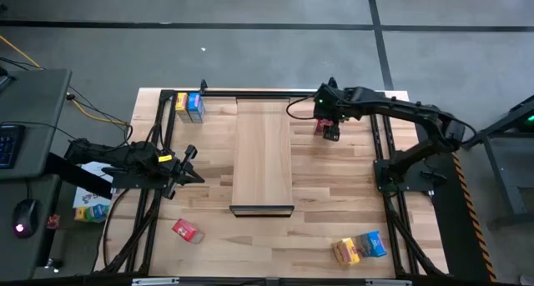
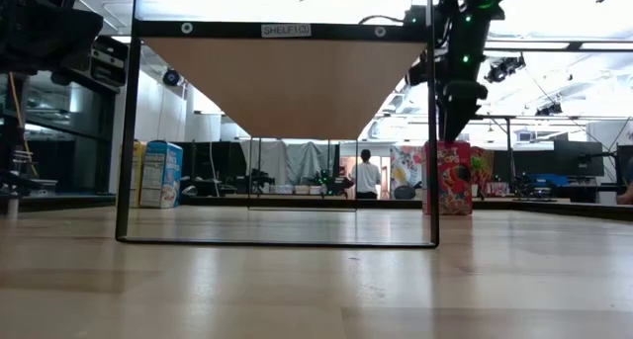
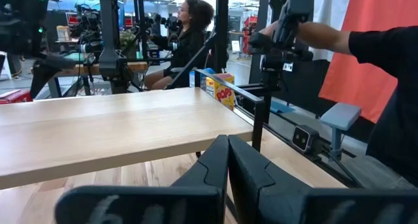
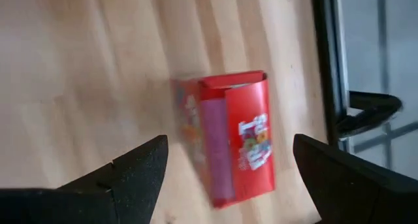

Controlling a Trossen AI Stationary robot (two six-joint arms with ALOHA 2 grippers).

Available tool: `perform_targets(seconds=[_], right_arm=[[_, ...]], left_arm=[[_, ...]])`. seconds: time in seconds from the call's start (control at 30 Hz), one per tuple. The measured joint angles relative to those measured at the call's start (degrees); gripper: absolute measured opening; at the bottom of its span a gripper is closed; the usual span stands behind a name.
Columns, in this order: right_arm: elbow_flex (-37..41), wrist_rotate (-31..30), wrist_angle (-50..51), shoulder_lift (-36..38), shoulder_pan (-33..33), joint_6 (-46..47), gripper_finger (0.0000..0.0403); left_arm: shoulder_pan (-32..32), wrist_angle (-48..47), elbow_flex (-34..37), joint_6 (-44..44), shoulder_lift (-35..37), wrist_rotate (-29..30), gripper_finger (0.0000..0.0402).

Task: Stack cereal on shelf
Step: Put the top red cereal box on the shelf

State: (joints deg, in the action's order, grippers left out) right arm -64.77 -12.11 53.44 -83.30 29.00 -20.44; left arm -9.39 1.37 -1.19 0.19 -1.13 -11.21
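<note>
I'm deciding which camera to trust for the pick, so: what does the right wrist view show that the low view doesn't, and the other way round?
Only the right wrist view shows the red cereal box's top from above, framed between the open right hand's fingers. Only the low view shows the shelf raised on its black frame, a blue cereal box standing at the far left, and a person in the room beyond. Both show the red box standing on the wooden table.

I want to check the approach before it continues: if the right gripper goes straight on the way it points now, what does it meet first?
Most likely the red cereal box: the right gripper, jaws open, points down at it, box between them.
</note>
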Motion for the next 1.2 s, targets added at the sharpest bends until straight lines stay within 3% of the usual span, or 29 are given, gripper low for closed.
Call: perform_targets(seconds=[0.87, 1.03, 1.2], right_arm=[[0.00, 4.90, -0.94, -8.51, 3.76, -1.28, 0.0320], [0.00, 5.03, -0.84, -8.50, 3.76, -1.28, 0.0297], [0.00, 4.84, 0.00, -8.40, 3.76, -1.28, 0.0248]], left_arm=[[-0.02, -0.01, 0.00, 0.00, 0.00, 0.00, 0.0003], [-0.02, -0.01, 0.00, 0.00, 0.02, 0.00, 0.0003], [0.00, -0.02, 0.00, 0.00, 0.02, 0.01, 0.0003]])
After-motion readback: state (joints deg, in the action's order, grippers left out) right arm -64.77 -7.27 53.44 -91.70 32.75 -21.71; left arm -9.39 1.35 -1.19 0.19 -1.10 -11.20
